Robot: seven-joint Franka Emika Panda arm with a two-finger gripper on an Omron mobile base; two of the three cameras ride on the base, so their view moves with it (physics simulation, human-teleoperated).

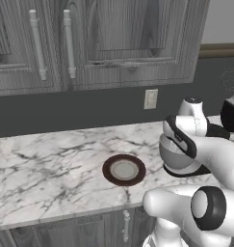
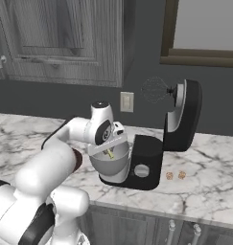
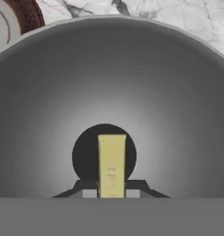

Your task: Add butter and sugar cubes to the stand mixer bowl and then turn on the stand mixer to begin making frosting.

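My gripper (image 3: 111,192) is shut on the butter (image 3: 111,159), a pale yellow oblong pat held upright between the fingertips. It hangs just inside the stand mixer bowl (image 3: 173,87), a deep grey metal bowl, above its dark centre. From the right base view the butter (image 2: 110,153) shows at the bowl's (image 2: 110,166) rim under my hand. The black stand mixer (image 2: 147,168) has its head (image 2: 186,112) tilted up, whisk (image 2: 154,90) in the air. Two tan sugar cubes (image 2: 175,175) lie on the counter right of the mixer's base.
A dark brown round plate (image 1: 123,170) with a grey centre sits on the marble counter left of the bowl (image 1: 173,155). Grey wall cabinets (image 1: 89,43) hang above, and an outlet (image 1: 150,99) is on the dark backsplash. A window frame (image 2: 204,52) is behind the mixer.
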